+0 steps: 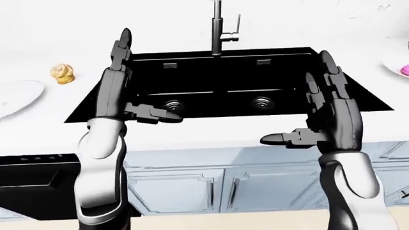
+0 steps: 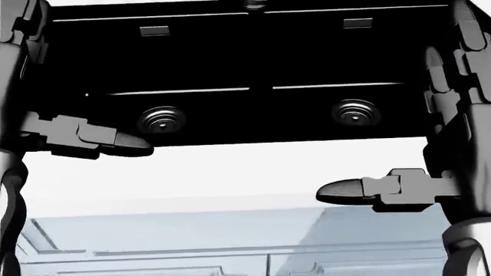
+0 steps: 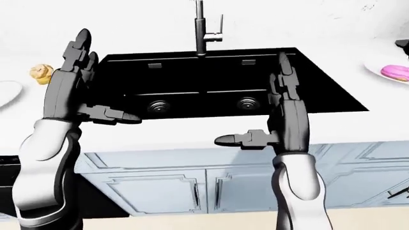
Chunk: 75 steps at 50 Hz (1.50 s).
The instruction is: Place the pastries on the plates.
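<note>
While both arms hang raised over the black double sink (image 1: 224,81), nothing is held; left hand (image 1: 121,81) is released, fingers straight up, thumb sticking out sideways toward the basin; right hand (image 1: 329,112) likewise released, thumb pointing to the view's left, empty. Faucet (image 1: 218,26) stands at the sink's top edge, centred. Task things sit well apart from the hands: a golden puff pastry (image 1: 63,73) on the white bench (image 1: 211,132) to the left of the sink in the left-eye view, not on anything; a white plate (image 1: 14,96) just below-left of it, near but not touching; a pink donut (image 3: 396,72) at the far right in the right-eye view, apparently already on a second plate (image 3: 377,64), though the edge of the view cuts it off. Pale blue cabinet doors (image 1: 192,191) below the bench.

Judged step: approach to the puff pastry, not yet begun as a grasp. To do it well: turn or sidestep left so pastry and plate come to mid-view; use the left hand, nearer that side; come down from above with fingers spread, close gently since it looks soft and light; lift clear, carry the short way, release low over the plate's middle so it does not roll off.
</note>
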Available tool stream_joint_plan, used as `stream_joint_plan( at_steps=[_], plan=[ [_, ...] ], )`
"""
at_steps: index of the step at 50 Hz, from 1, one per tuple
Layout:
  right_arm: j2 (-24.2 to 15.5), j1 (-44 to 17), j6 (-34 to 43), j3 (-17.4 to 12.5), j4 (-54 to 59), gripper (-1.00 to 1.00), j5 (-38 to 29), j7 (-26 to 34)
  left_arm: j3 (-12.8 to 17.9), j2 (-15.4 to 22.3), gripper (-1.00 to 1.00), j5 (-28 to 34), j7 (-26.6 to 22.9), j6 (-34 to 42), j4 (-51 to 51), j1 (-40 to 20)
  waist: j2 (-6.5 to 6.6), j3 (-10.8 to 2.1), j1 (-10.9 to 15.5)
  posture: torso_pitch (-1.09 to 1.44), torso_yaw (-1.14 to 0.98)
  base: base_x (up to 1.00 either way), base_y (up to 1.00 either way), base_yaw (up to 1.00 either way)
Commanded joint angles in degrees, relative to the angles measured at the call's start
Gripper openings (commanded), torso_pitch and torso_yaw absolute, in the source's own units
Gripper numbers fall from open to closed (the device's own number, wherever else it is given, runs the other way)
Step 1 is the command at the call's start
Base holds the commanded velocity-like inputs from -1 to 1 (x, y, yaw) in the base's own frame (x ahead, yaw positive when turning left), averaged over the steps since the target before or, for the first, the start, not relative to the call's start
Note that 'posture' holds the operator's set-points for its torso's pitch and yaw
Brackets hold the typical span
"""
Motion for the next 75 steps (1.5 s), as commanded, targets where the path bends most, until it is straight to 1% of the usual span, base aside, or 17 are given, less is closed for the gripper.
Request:
stream_joint_plan(
  at_steps=[1, 3, 5, 6, 18, 20, 21, 26, 29, 30, 39, 44, 47, 51, 60, 70, 75],
  plan=[
    [-0.07, -1.11, -1.2, 0.3, -1.18, 1.0, 0.2, 0.1, 0.72, 0.7, 1.0, 0.24, 0.34, -0.95, -1.26, -1.43, -0.17, -0.57, 0.27, 0.0, 0.18, 0.0, 0.7, 0.0],
    [-0.09, -1.24, -1.2, 0.39, -1.05, 1.0, 0.13, 0.06, 0.74, 0.76, 1.0, 0.21, 0.36, -0.98, -1.12, -1.51, 2.41, -1.0, 0.29, 0.0, 0.18, 0.0, 0.71, 0.0],
    [-0.16, -1.37, -1.15, 0.37, -0.94, 1.0, 0.1, 0.08, 0.86, 0.82, 1.0, 0.08, 0.41, -0.86, -0.93, -1.8, 8.47, -2.89, 0.99, 0.0, 0.18, 0.0, 0.71, 0.0],
    [-0.14, -1.59, -0.94, 0.32, -0.99, 1.0, 0.19, 0.0, 0.93, 0.81, 1.0, 0.02, 0.69, -0.89, -0.76, -2.16, 4.75, -0.7, 1.23, 0.0, 0.18, 0.0, 0.71, 0.0],
    [-0.11, -1.12, -0.92, 0.41, -1.44, 1.0, 0.19, 0.22, 1.03, 1.0, 1.0, -0.49, 1.75, -1.76, -0.38, -1.96, -0.29, -0.14, 1.5, 0.0, 0.18, 0.0, 0.71, 0.0],
    [0.0, -0.86, -1.31, 0.51, -1.28, 1.0, 0.07, 0.22, 0.89, 0.91, 1.0, -0.45, 1.68, -1.71, -0.74, -1.6, -3.03, -0.97, 0.95, 0.0, 0.18, 0.0, 0.71, 0.0],
    [0.01, -0.71, -1.5, 0.44, -1.2, 1.0, 0.02, 0.26, 0.96, 0.94, 1.0, -0.42, 1.63, -1.56, -0.94, -1.55, -0.74, -0.39, 0.23, 0.0, 0.18, 0.0, 0.71, 0.0],
    [0.2, -0.38, -2.07, 0.51, -0.88, 1.0, -0.08, 0.26, 0.72, 0.95, 1.0, 0.0, 1.58, -1.94, -0.68, -1.23, -1.59, -1.16, 0.4, 0.0, 0.18, 0.0, 0.71, 0.0],
    [0.19, -0.45, -2.07, 0.48, -0.84, 1.0, -0.13, 0.27, 0.83, 0.8, 1.0, 0.06, 1.49, -1.91, -0.59, -1.45, 2.79, -1.07, 0.36, 0.0, 0.18, 0.0, 0.71, 0.0],
    [0.17, -0.46, -1.98, 0.54, -0.98, 1.0, -0.15, 0.28, 0.74, 0.81, 1.0, 0.16, 1.49, -1.99, -0.49, -1.39, 6.76, -2.5, 0.94, 0.0, 0.18, 0.0, 0.71, 0.0],
    [0.31, -0.27, -2.48, 0.67, -0.64, 1.0, -0.35, 0.32, 0.59, 0.69, 1.0, 0.57, 1.35, -2.37, -0.18, -1.3, 0.56, 0.3, 1.38, 0.0, 0.18, 0.0, 0.71, 0.0],
    [0.27, -0.44, -1.96, 0.38, -1.04, 1.0, -0.08, 0.31, 0.6, 0.75, 1.0, 0.76, 1.19, -2.12, -0.2, -1.68, -3.01, -0.7, 0.48, 0.0, 0.18, 0.0, 0.7, 0.0],
    [0.28, -0.53, -1.63, 0.11, -1.18, 1.0, 0.24, 0.07, 0.59, 0.85, 1.0, 0.89, 1.05, -2.0, -0.02, -2.08, -3.39, -0.64, 0.46, 0.0, 0.18, 0.0, 0.49, 0.0],
    [0.43, -0.93, -1.3, -0.13, -1.09, 1.0, 0.86, -0.44, 0.6, 0.93, 1.0, 0.95, 0.85, -2.11, 0.27, -2.18, 4.26, -2.01, 0.65, 0.0, 0.18, 0.0, 0.01, 0.0],
    [0.41, -0.12, -2.57, -0.26, -1.72, 1.0, 2.12, -0.82, 0.44, 0.64, 1.0, 1.2, 0.91, -2.73, 0.47, -1.72, -2.79, -0.91, 4.23, 0.0, 0.18, 0.0, 0.0, 0.0],
    [0.24, 0.56, -2.94, -0.49, -2.03, 1.0, 2.58, -0.77, 0.3, 0.33, 1.0, 1.55, 0.69, -2.71, 0.09, -1.33, 0.69, -0.63, 2.92, 0.0, 0.18, 0.0, 0.0, 0.6],
    [0.24, 0.5, -3.09, -0.45, -1.79, 1.0, 2.58, -0.82, 0.28, 0.29, 1.0, 1.7, 0.69, -2.9, 0.15, -1.26, -3.03, -1.04, 2.24, 0.0, 0.18, 0.0, 0.0, 0.68]
  ],
)
